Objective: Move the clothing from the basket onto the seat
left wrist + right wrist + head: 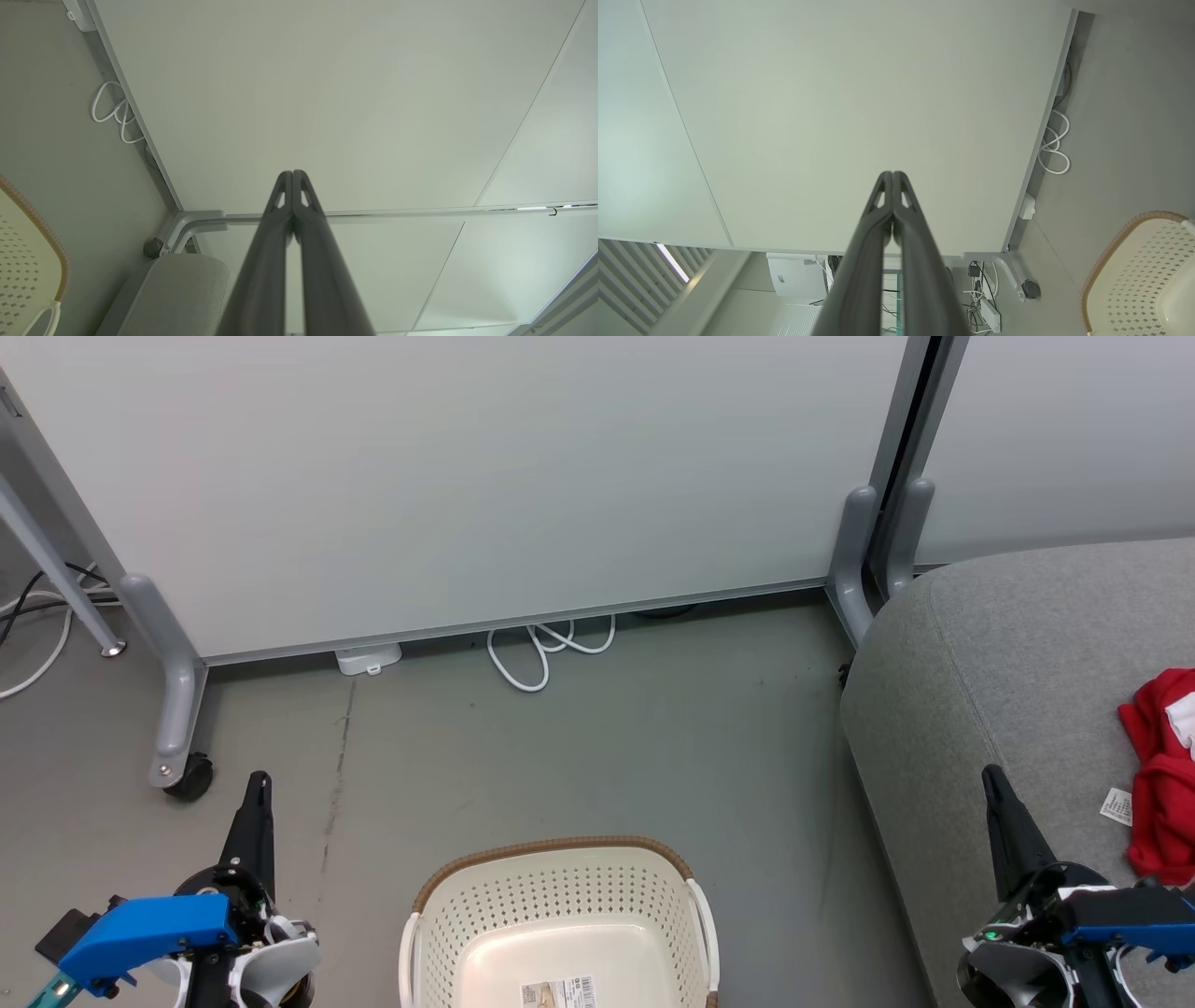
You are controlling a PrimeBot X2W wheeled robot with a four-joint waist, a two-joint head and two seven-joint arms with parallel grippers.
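Looking down from my head, I am seeing the clothing lying on the seat at three o'clock, and the basket at six showing a bare base. Along each wrist, my left claw and right claw are pressing their tips together, empty. I judge parking them clear of the fabric best.

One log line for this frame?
left gripper: shut, empty | right gripper: shut, empty | cream perforated plastic basket: visible base bare, paper label | red fabric clothing: on grey upholstered seat
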